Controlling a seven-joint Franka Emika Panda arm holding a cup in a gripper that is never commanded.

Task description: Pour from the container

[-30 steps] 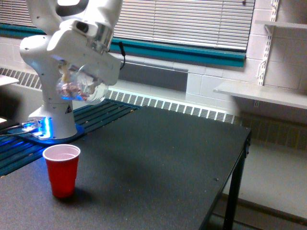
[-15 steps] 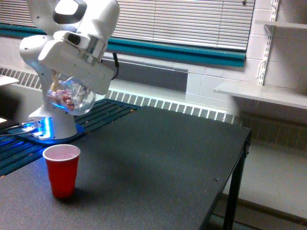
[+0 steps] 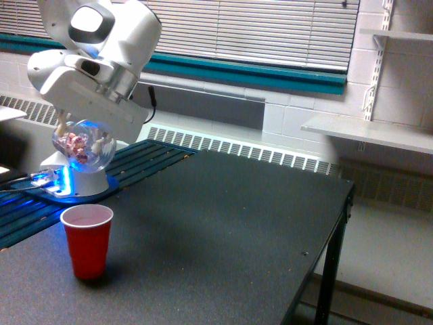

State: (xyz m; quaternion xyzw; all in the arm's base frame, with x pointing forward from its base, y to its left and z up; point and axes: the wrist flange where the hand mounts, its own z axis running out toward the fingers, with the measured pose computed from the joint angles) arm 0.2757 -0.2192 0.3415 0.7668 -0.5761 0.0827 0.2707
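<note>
Globe jar hangs behind the red cup, and we are watching the line-up.

On the exterior view's left the pincer (image 3: 76,128) sits clamped on the container (image 3: 82,143), a clear globe with pink-white pieces inside, held in the air behind the red cup (image 3: 87,240) on the dark bench (image 3: 223,223). The risk we see: the jar's mouth is hard to make out, so a tip off-line could scatter pieces onto the bench, or a quick tilt could dump them all and knock the light cup. Against a second ago, the jar has swung leftward and lower, to just in front of the arm's base, still behind the cup.
</note>
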